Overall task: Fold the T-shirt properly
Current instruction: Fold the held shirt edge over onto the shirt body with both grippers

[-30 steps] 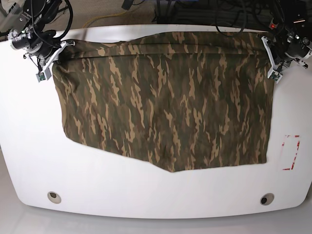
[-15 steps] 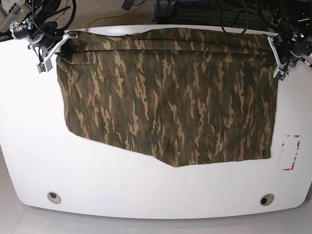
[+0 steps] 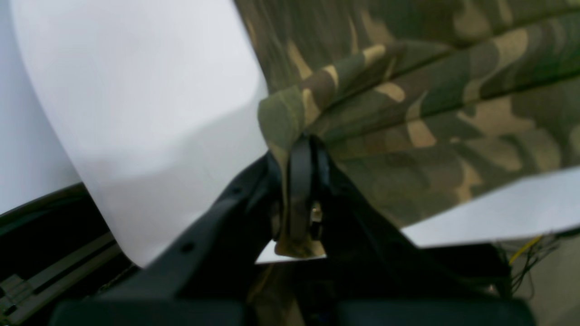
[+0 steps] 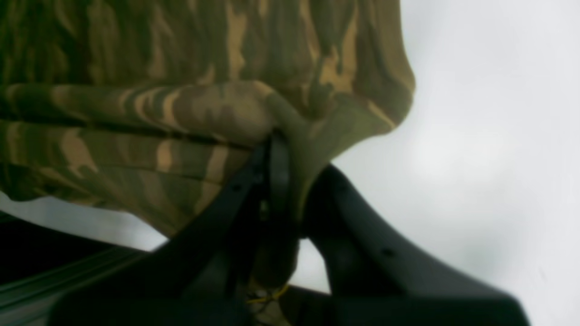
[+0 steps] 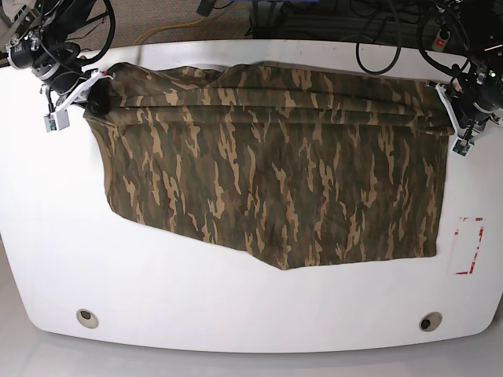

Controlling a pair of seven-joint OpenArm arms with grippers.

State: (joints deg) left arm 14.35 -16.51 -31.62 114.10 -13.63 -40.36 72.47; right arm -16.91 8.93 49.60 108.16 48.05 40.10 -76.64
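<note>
The white table (image 5: 236,306) fills the base view, and the T-shirt (image 5: 275,173) lies spread across its far half, stretched between two upper corners with its lower edge slanting down to a point near the middle. Compared with half a second ago, the top edge of the cloth sits lower on the table — a band of white now shows behind it — and the folds along that edge are bunched more thickly. Both arms have moved with it.

The right gripper (image 5: 93,85), at the base view's left, is clamped on the shirt's corner; its wrist view shows the black jaws pinched together on a gathered fold of cloth (image 4: 281,136). The left gripper (image 5: 454,118), at the base view's right, is likewise clamped on the opposite corner, with cloth squeezed between its jaws (image 3: 290,136).

A red-marked rectangle (image 5: 469,245) lies on the table just right of the shirt's lower corner. Two round holes (image 5: 87,317) sit near the front edge.

Both wrist views are blurred — the fingertips themselves are buried in fabric. The arms are cut off at the base view's top edge.
</note>
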